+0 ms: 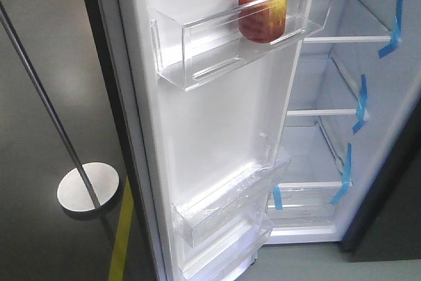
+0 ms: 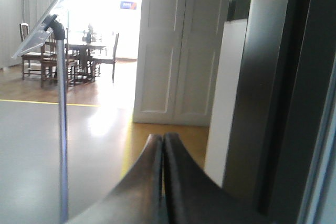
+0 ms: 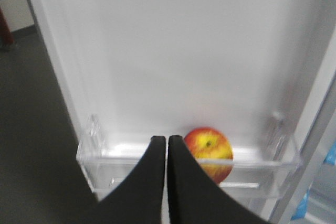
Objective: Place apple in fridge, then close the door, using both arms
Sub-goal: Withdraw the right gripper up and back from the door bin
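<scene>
Grey floor (image 1: 39, 64) with yellow line (image 1: 122, 241) and pole stand (image 1: 87, 187) on round base, all on left side of front view. Shows fridge (image 1: 368, 129) open: white inside, glass shelves (image 1: 342, 39), blue tape strips (image 1: 396, 18) on shelf fronts. Shows door (image 1: 217, 136) swung wide, white inner face toward camera, clear bins high and low.

Right gripper (image 3: 167, 140): fingers pressed together, nothing between them, pointing at door's inner face. Puts apple (image 1: 262, 13) just beyond and slightly right of those tips, apart from them, no contact. Sits inside upper bin (image 1: 197, 57), toward its fridge-side end, stem up, red with yellow around stem. Rises above bin's clear front rim in front view.

Left gripper (image 2: 163, 139): fingers likewise pressed together, holding nothing. Has dark grey outer surface close on right of tips; cannot tell whether fridge body or door, nor whether touching. Has pole stand left of tips, nearer than white panelled room door (image 2: 168, 51) straight ahead. Has table and chairs (image 2: 68, 51) far ahead-left in bright room, wood floor beyond yellow line.
</scene>
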`<state>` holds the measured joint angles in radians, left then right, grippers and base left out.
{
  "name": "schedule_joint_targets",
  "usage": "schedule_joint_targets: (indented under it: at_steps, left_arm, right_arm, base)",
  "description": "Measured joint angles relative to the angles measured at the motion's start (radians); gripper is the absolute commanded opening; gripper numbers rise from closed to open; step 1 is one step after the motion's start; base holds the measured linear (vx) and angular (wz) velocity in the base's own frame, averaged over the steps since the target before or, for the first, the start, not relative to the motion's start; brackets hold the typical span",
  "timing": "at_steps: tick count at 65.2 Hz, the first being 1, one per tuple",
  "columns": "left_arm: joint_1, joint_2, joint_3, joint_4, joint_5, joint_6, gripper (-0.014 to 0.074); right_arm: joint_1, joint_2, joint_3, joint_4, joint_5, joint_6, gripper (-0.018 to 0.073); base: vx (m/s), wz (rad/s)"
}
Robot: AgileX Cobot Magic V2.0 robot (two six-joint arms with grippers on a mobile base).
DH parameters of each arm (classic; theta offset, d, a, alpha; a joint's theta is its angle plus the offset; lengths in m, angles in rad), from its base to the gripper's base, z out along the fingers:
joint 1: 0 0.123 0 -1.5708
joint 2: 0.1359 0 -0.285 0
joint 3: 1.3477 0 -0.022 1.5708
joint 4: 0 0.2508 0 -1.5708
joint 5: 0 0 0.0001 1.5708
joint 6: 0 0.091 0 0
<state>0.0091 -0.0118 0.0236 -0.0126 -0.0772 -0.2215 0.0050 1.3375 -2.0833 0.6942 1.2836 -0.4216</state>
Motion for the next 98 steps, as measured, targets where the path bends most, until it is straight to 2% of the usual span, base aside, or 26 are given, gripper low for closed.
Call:
schedule_joint_targets:
  at_steps: [7, 18, 24, 29, 38, 50, 59, 65, 75, 82, 87, 98]
  left_arm:
    - [0.0, 0.0, 0.0, -0.077, -0.023, -0.02, -0.0006]
    - [0.0, 0.0, 0.0, -0.212, -0.04, -0.044, -0.0006]
    - [0.0, 0.0, 0.0, -0.324, -0.048, -0.115, -0.0006]
    - [0.0, 0.0, 0.0, -0.426, -0.05, -0.206, -0.0006]
    - [0.0, 0.0, 0.0, -0.587, -0.053, -0.368, -0.0006]
    - [0.0, 0.0, 0.0, -0.683, -0.067, -0.461, -0.0006]
    - [0.0, 0.0, -0.004, -0.691, -0.068, -0.586, -0.0006]
    - [0.0, 0.0, -0.052, -0.692, -0.05, -0.667, -0.0006]
    - [-0.001, 0.0, -0.217, -0.661, -0.033, -0.684, -0.0006]
    - [-0.004, 0.011, -0.359, -0.549, -0.016, -0.682, -0.0005]
    - [-0.005, 0.057, -0.45, -0.438, 0.018, -0.683, -0.0002]
    - [-0.039, 0.259, -0.602, -0.219, 0.044, -0.682, 0.0019]
  right_arm:
    - [0.0, -0.111, 0.241, 0.0, -0.047, -0.049, -0.0003]
    - [0.0, -0.394, 0.619, -0.008, -0.203, -0.091, -0.0003]
    - [0.0, -0.54, 0.809, -0.027, -0.266, -0.097, -0.0003]
    - [0.0, -0.665, 0.951, -0.066, -0.302, -0.093, -0.0003]
    - [0.0, -0.867, 1.163, -0.144, -0.359, -0.031, -0.0003]
    - [0.0, -1.08, 1.34, -0.273, -0.401, 0.139, -0.0003]
    - [0.0, -1.194, 1.429, -0.348, -0.421, 0.258, -0.0003]
    - [0.0, -1.225, 1.453, -0.351, -0.424, 0.28, -0.0003]
    - [0.0, -1.23, 1.456, -0.352, -0.475, 0.281, -0.0003]
    - [0.0, -1.23, 1.456, -0.352, -0.528, 0.282, -0.0003]
    - [0.0, -1.23, 1.456, -0.352, -0.538, 0.283, 0.0]
    - [0.0, -1.23, 1.456, -0.352, -0.538, 0.281, 0.0007]
  base:
    - [0.0, 0.0]
    - [0.0, 0.0]
    - [0.0, 0.0]
    - [0.0, 0.0]
    - [0.0, 0.0]
    - [0.0, 0.0]
    - [0.0, 0.0]
    - [0.0, 0.0]
    - [0.0, 0.0]
    - [0.0, 0.0]
    - [0.0, 0.0]
    - [0.0, 0.0]
